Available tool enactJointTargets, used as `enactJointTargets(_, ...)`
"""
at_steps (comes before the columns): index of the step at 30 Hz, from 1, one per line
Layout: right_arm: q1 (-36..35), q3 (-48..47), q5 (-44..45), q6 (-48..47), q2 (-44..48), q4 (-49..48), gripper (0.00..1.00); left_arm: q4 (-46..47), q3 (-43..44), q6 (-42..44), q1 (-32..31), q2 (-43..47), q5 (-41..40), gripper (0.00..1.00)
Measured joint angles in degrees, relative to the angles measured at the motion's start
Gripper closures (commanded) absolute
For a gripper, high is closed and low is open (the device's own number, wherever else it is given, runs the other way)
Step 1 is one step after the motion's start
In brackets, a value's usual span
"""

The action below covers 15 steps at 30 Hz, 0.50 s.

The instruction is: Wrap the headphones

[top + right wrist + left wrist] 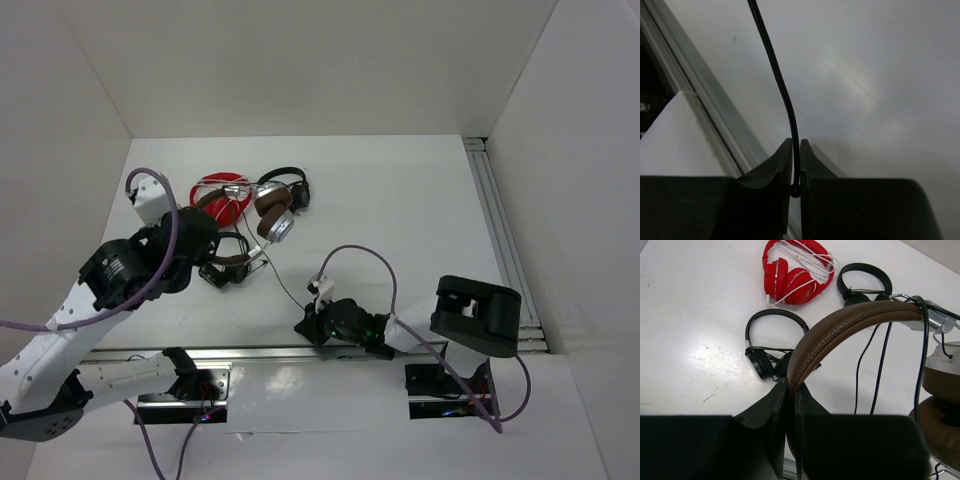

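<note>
The headphones (280,228) have a brown headband (850,322), brown ear pads and silver cups (945,357). My left gripper (791,385) is shut on the headband's middle, and in the top view it (222,260) is at the table's left. The thin dark cable (285,290) runs from the cups down to my right gripper (303,326) near the front rail. In the right wrist view the right gripper (795,145) is shut on the cable (775,65), which rises straight out from between the fingers.
A red pair (795,275) wrapped in white cord lies behind the headphones. One small black pair (771,340) lies near my left fingers, another (290,185) farther back. A metal rail (300,352) lines the front edge and another (505,240) the right side. White walls enclose the table.
</note>
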<state>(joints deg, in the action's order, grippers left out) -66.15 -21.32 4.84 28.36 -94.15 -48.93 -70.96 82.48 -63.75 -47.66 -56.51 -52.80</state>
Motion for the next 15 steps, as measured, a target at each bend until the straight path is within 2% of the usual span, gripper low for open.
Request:
enactJointTargets(4,-10.71,-0.81,10.1,2.1,4.57,9.42,1.0,4.7,-0.46,5.73,7.19,-1.77,3.74,1.0)
enactJointTargets(8,-21.44,-6.08,19.69,4.02,7.65,21.88,1.0,8.28,-0.7,11.45,12.04,-6.08,6.25,1.0)
enactJointTargets(15,-33.38,-19.39,28.5,4.17,12.68,38.97,1.0,13.46,-6.64,18.82,21.75,-11.08,13.4,1.0)
